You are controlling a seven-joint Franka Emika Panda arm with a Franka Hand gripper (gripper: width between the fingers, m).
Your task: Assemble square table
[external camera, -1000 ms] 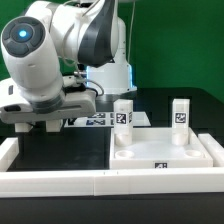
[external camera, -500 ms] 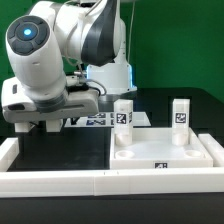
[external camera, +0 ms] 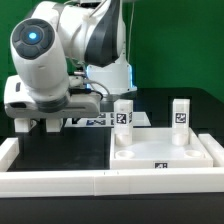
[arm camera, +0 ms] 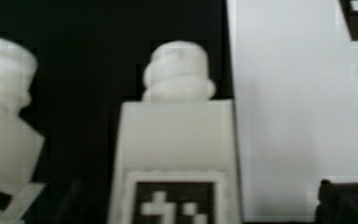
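tagged leg (arm camera: 179, 140) sits between fingers of the spread claw (arm camera: 185, 198).

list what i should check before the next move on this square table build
1. Gripper open: ok, its fingers stand wide apart in the wrist view.
2. Target leg between the fingers: ok, roughly centred, with a gap on both sides.
3. Neighbouring leg clear of the gripper: cannot tell, it sits close to one finger.
4. Tabletop flat inside the rails: ok.
5. Two upright legs at the tabletop's far side, one and another, screwed in: cannot tell.
6. Gripper height for a grasp: cannot tell, since the arm hides it in the exterior view.
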